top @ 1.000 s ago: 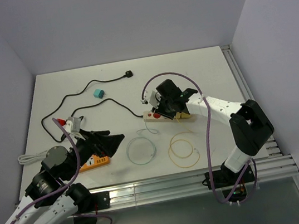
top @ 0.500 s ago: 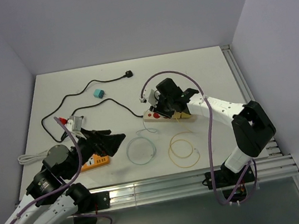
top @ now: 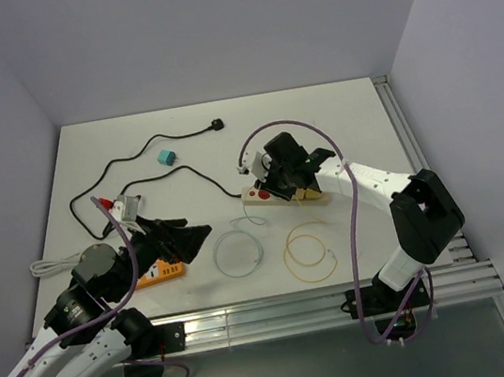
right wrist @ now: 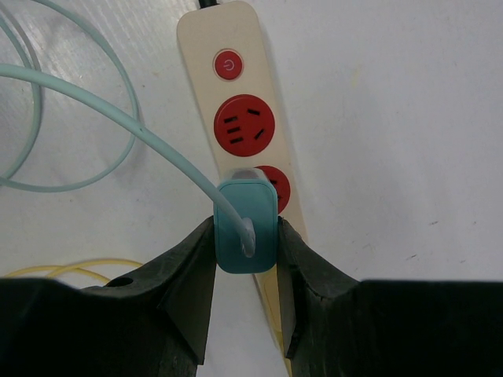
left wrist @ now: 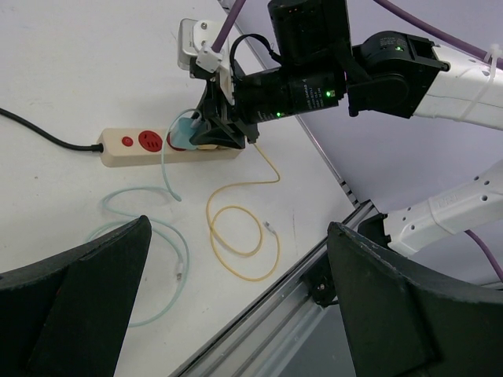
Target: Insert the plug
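My right gripper (right wrist: pixel 246 228) is shut on a teal plug (right wrist: pixel 246 226) with a pale green cable (right wrist: pixel 118 102) coming out of it. The plug is held over the second red socket (right wrist: pixel 277 187) of the cream power strip (right wrist: pixel 236 86), partly hiding it; I cannot tell whether it touches. The first red socket (right wrist: pixel 244 124) and the red switch (right wrist: pixel 228 64) are uncovered. In the top view the right gripper (top: pixel 275 185) is over the strip (top: pixel 258 196). My left gripper (top: pixel 188 238) is open and empty at the front left, far from the strip (left wrist: pixel 126 149).
A pale green cable loop (top: pixel 239 252) and a yellow cable loop (top: pixel 307 252) lie in front of the strip. An orange box (top: pixel 159 274) sits under the left arm. A second teal adapter (top: pixel 167 157) and a black cord (top: pixel 124 160) lie at the back left. A metal rail (top: pixel 326 301) runs along the near edge.
The right gripper with the plug has shifted very slightly over the strip. The left arm has not moved.
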